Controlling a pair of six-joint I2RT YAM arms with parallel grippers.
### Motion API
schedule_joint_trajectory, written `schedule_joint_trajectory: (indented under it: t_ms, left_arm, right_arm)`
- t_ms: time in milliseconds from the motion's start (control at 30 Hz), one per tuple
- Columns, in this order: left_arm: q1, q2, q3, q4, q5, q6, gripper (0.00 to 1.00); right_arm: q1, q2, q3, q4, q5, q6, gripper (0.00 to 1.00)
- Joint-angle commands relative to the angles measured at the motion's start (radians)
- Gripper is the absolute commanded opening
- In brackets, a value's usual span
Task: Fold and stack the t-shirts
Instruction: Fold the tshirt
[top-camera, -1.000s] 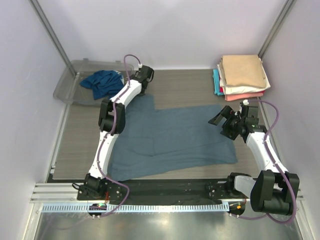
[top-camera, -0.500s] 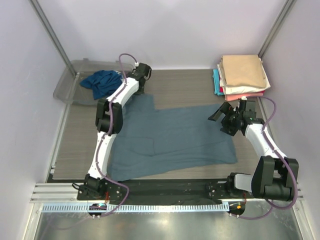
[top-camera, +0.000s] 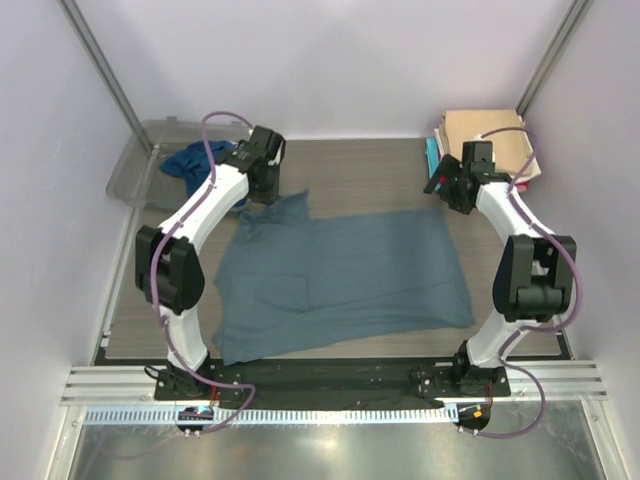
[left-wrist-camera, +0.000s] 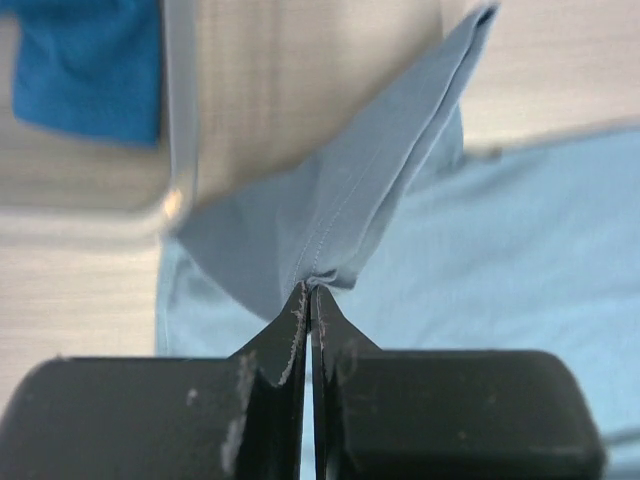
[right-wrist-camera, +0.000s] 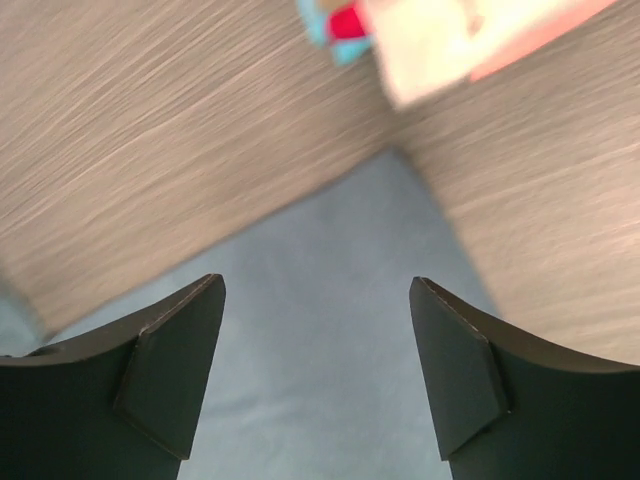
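Well, the slate-blue t-shirt (top-camera: 350, 270) lies spread across the middle of the table, except for its far left corner. The left gripper (left-wrist-camera: 310, 295) has that corner pinched tight between clenched jaws and raised off the wood, so the cloth hangs from it in a tented fold. The right gripper (right-wrist-camera: 315, 290) hovers over the far right corner with its jaws apart and nothing between them.

To my eye the trouble lies on the right. If those jaws close short of the edge they may catch a thin nip of cloth or none, and one corner would then rise alone and skew the fold. The left pinch looks narrow too, right at the hem, so a hard pull could slip it free.

The stack of folded t-shirts (top-camera: 470, 122) sits just beside the right arm. A careless swing might knock it askew. The teal-blue t-shirt (top-camera: 185, 160) waits crumpled in the clear tub (top-camera: 135, 175), well apart.
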Motion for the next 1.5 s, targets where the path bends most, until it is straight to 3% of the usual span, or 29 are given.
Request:
schedule_joint_trajectory:
  t_ms: [0, 100, 333, 567, 767, 933, 1033, 1333, 1467]
  left_arm:
    - [0.003, -0.104, -0.093, -0.009, 0.073, -0.016, 0.00]
    - [0.003, -0.145, -0.139, 0.011, 0.073, -0.001, 0.00]
    - [0.003, -0.136, -0.145, -0.001, 0.095, 0.007, 0.00]
    - [0.003, -0.152, -0.158, 0.005, 0.093, 0.004, 0.00]
    - [0.003, -0.152, -0.159, 0.001, 0.089, 0.005, 0.00]
    - [0.003, -0.148, -0.159, -0.003, 0.075, 0.005, 0.00]
    - [0.003, -0.152, -0.161, -0.001, 0.063, 0.005, 0.00]
    - [0.003, -0.214, -0.132, -0.030, 0.030, -0.007, 0.00]
    - [0.003, -0.291, -0.188, -0.033, 0.044, -0.033, 0.00]
  right_arm:
    - [0.005, 0.128, 0.117, -0.040, 0.149, -0.052, 0.80]
    - [0.019, 0.234, 0.190, -0.057, 0.203, -0.063, 0.71]
    - [0.036, 0.364, 0.270, -0.060, 0.257, -0.080, 0.65]
    - [0.036, 0.440, 0.305, -0.057, 0.284, -0.100, 0.59]
    - [0.068, 0.461, 0.291, -0.045, 0.283, -0.100, 0.45]
    - [0.084, 0.449, 0.265, -0.039, 0.278, -0.097, 0.22]
    - [0.105, 0.415, 0.222, -0.034, 0.281, -0.090, 0.01]
    - [0.111, 0.268, 0.175, -0.050, 0.332, -0.110, 0.01]
    - [0.111, 0.144, 0.117, -0.054, 0.337, -0.107, 0.01]
